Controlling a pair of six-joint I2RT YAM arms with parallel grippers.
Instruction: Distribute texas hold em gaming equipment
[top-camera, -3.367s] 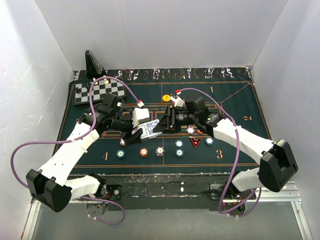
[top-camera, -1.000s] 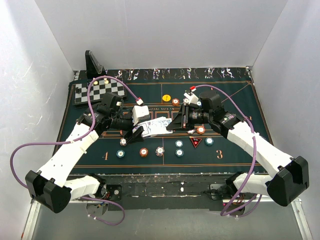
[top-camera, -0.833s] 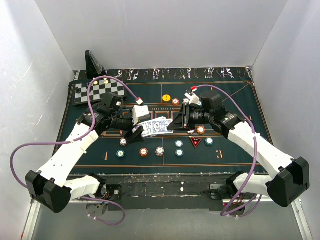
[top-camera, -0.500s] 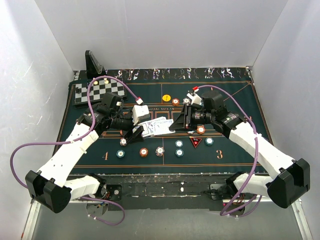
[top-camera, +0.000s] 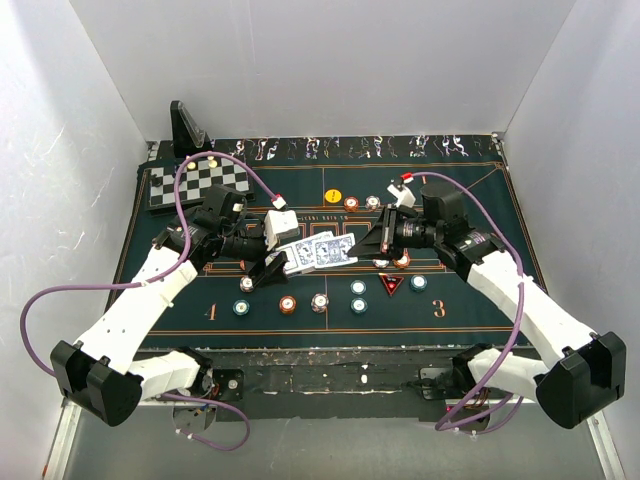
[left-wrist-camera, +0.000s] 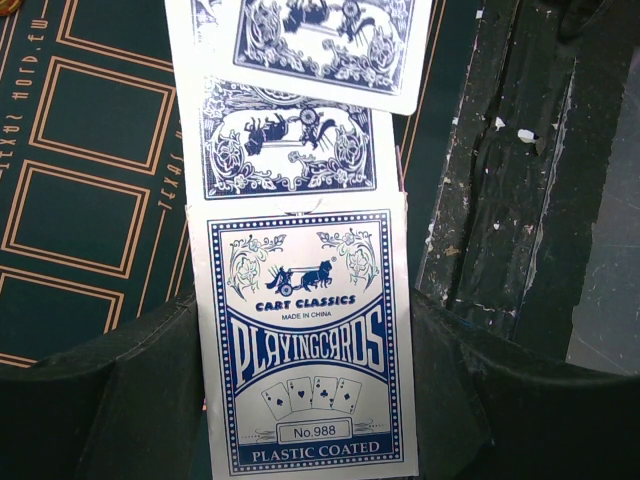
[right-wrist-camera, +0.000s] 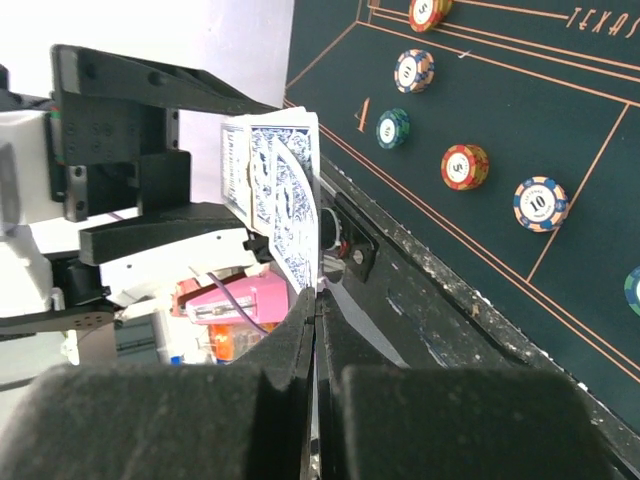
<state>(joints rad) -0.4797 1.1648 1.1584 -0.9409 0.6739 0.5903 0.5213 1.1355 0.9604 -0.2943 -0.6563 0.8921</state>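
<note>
My left gripper (top-camera: 275, 262) is clamped on the card box (left-wrist-camera: 305, 340), fingers tight on both long sides, and it holds the box well above the mat (top-camera: 470, 290), a bit left of centre in the top view. Two blue-backed cards stick out of the box's open end in a stagger: the second card (left-wrist-camera: 290, 140) is half out, and the top card (left-wrist-camera: 325, 40) is further out, towards the upper edge of the left wrist view. What the next move turns on is that the box and cards lie end to end in one line running left to right across the top frame. My right gripper (top-camera: 368, 244) sits at the right end of that line, so the top card's long axis points straight at it. The right jaws are fully closed, pinching the far short edge of that card. In the right wrist view the card's edge runs into the seam between the fingers, but I can't tell if just one card is nipped (the fan is edge-on there). The right arm is the nearer one for dealing, and I'd judge a straight pull to the right along the axis should free it. The chip (top-camera: 288, 303) row and red triangle marker (top-camera: 391, 284) lie below the cards in the frame, near but not touching.
</note>
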